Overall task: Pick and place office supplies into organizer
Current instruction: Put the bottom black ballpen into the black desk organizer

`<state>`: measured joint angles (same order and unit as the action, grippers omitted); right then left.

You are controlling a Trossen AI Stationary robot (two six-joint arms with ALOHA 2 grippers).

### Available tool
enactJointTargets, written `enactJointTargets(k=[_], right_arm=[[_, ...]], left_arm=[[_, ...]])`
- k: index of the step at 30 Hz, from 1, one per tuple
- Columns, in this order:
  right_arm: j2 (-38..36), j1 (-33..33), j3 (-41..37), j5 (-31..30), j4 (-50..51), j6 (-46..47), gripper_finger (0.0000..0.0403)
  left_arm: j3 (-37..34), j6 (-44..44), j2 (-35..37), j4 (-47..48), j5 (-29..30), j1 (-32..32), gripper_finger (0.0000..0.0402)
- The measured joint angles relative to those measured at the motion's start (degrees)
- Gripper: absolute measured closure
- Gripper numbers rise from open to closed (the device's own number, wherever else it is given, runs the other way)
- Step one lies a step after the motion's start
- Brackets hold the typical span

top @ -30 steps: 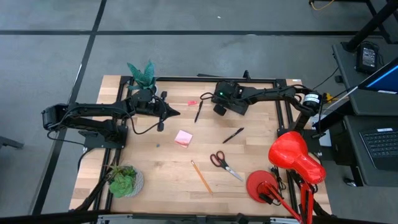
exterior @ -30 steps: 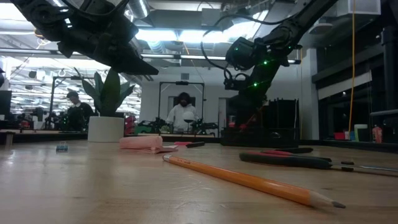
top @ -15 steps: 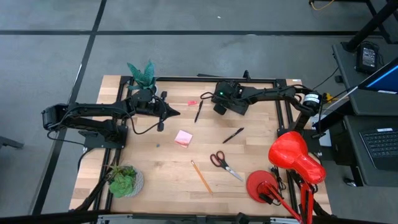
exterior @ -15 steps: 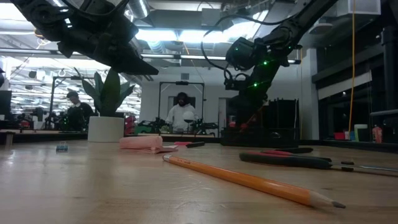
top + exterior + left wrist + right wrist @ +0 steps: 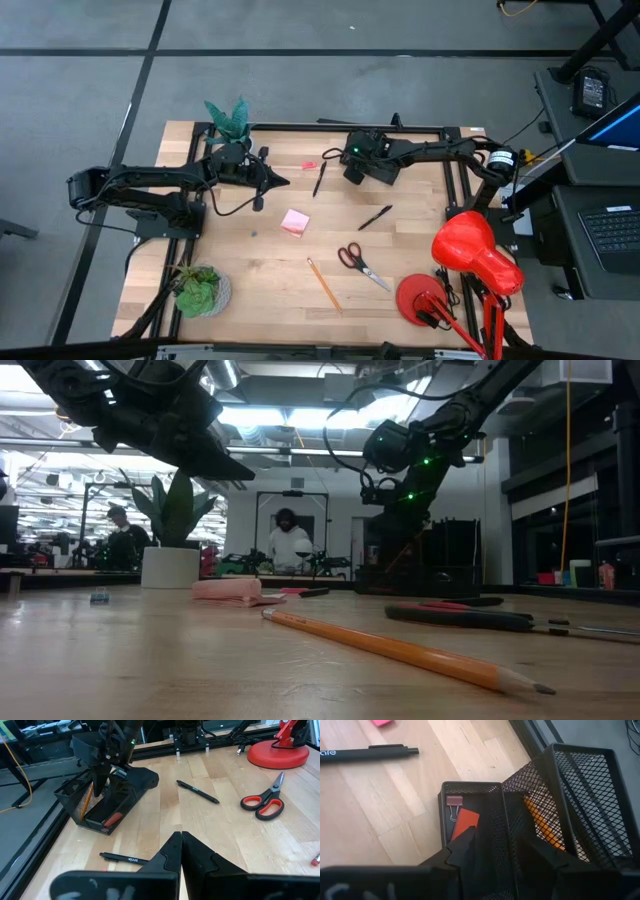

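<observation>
The black mesh organizer stands near the table's far edge. My right gripper hovers open just over it, its fingers on either side of a mesh wall. An orange pencil stands in the tall compartment, and a red eraser lies in the low one. My left gripper is shut in the air at the far left, holding nothing. A second orange pencil, red-handled scissors, a pink sticky pad and two black pens lie flat on the table.
A small pink eraser lies left of the organizer. Potted plants stand at the far left and near left. A red desk lamp fills the near right corner. People show in the room beyond the table.
</observation>
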<state>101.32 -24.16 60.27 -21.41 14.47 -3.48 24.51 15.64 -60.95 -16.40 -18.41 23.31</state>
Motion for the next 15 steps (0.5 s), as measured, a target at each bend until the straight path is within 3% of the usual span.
enactJointTargets(k=[8, 15], right_arm=[[-0.06, 0.49, 2.08, -0.06, 2.28, -0.20, 0.0274], [-0.17, 2.99, 10.88, -0.13, 11.02, -1.93, 0.0289]], left_arm=[[0.00, 0.07, 0.00, 0.00, 0.00, -0.02, 0.0399], [0.00, 0.09, 0.00, -0.02, -0.01, -0.01, 0.0399]])
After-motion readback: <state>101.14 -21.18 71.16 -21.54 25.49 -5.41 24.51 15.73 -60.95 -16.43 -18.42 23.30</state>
